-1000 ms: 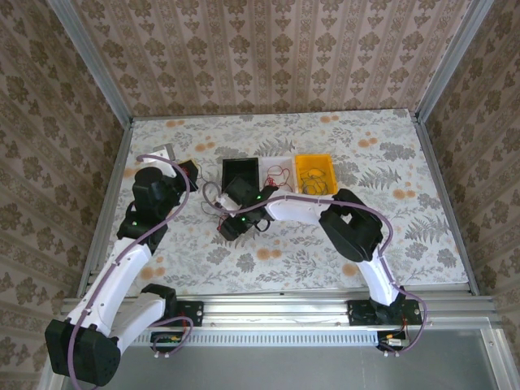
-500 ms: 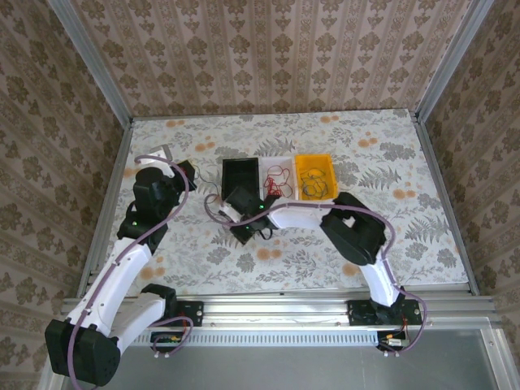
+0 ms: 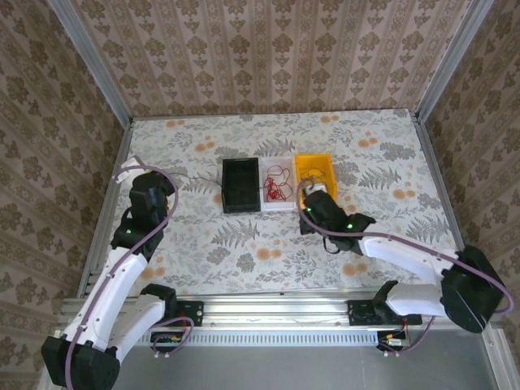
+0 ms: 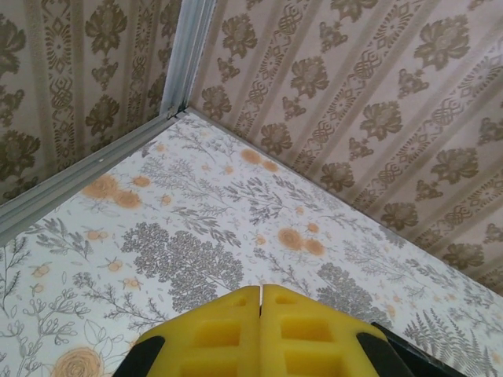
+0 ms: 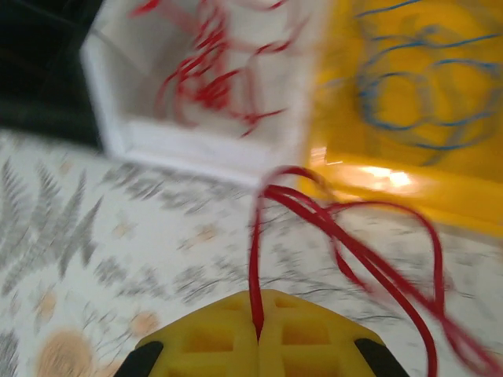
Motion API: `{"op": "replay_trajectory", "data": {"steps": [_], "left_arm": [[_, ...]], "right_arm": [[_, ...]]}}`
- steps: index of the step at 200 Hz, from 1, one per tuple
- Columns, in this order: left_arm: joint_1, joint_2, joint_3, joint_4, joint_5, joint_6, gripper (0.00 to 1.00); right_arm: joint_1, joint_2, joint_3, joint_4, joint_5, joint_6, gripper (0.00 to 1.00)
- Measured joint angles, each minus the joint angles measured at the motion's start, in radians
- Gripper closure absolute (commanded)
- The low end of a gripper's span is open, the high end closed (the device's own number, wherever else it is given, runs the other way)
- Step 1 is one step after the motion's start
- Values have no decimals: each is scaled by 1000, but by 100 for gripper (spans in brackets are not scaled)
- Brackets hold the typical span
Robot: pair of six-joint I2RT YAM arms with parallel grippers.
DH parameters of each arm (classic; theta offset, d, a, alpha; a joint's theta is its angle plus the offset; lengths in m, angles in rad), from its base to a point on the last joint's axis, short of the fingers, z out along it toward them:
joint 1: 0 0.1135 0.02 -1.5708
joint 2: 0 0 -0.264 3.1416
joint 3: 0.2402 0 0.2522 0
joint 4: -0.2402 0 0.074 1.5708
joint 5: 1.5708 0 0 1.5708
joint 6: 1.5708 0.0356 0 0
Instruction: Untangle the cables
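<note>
The right gripper (image 5: pixel 258 305) has its jaws pinched shut on a red cable (image 5: pixel 346 236), which leaves them at the seam and runs back toward the wrist in long loops, trailing off to the right of that camera's view over the worktop (image 3: pixel 382 162). In the top view this gripper sits at the near edge of the yellow bin (image 5: pixel 393 188), close to where it meets the white bin (image 5: pixel 196 149). The yellow bin holds a coiled blue cable (image 5: pixel 369 94), and the white bin holds more red cables (image 5: pixel 200 75). So the matching bin lies ahead of the jaws and to their left, just beside them, while the held cable's long axis points back and to the right, away from the yellow bin. As I judge it, the coming move turns on that offset: the jaws need to shift left over the white bin's rim before letting go, or the slack loops could drape across the yellow bin's wall. The right arm is plainly the nearer one. The left gripper (image 4: pixel 260 305) hangs well apart at the left side of the worktop, beyond the black bin (image 3: pixel 241 183), its jaws closed flush on nothing. A thin dark line on the worktop between the left arm and the black bin may be another cable, but it is too faint to be sure.
</note>
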Motion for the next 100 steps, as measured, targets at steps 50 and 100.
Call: {"op": "replay_trajectory", "data": {"steps": [50, 100], "left_arm": [[-8, -14, -13, -37, -66, -33, 100], [-8, -9, 2, 41, 103, 76, 100]], "right_arm": [[-155, -102, -33, -43, 105, 171, 100], [-226, -124, -63, -46, 95, 206, 100]]}}
